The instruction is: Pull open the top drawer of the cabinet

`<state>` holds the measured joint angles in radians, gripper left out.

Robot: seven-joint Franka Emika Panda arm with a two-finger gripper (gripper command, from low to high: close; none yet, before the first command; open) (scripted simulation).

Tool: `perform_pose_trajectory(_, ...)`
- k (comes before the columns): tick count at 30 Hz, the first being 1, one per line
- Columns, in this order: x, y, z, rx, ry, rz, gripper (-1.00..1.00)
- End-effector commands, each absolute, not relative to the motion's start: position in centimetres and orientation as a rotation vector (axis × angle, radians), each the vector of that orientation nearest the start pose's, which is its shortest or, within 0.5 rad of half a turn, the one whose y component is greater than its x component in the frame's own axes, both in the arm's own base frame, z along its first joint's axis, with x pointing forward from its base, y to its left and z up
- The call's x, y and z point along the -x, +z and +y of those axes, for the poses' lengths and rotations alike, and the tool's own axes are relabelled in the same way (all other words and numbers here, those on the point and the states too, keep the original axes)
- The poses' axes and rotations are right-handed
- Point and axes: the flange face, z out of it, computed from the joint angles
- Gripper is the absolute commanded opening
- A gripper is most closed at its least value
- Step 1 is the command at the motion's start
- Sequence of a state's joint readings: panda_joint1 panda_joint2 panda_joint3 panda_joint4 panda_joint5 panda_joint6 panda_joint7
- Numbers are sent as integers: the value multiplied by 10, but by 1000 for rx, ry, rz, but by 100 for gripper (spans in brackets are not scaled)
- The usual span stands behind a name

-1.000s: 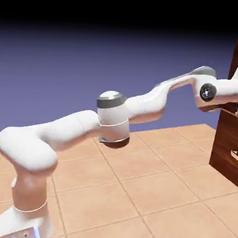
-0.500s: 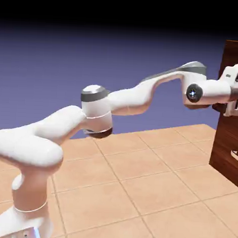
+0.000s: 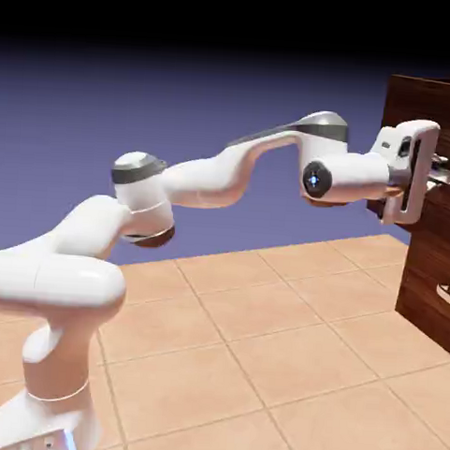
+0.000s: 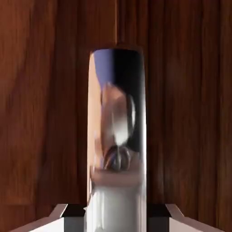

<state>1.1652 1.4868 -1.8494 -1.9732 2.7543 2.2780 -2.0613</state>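
Gripper clenched on the pale bar handle of the top drawer. Drawer box protruding from the cabinet, above the lower drawer's handle.

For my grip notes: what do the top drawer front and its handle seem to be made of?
The top drawer front looks like dark reddish-brown wood, going by its streaked grain. The handle looks like polished pale metal: its curved surface mirrors the floor and backdrop. The gripper is shut on the handle.
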Motion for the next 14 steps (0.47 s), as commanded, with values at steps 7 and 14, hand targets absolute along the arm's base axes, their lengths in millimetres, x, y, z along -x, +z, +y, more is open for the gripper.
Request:
perform_pose_trajectory(7, -541, 507, -51, -1760, 1761, 730, -100)
perform_pose_trajectory(14, -491, 507, -50, -1759, 1759, 730, 100)
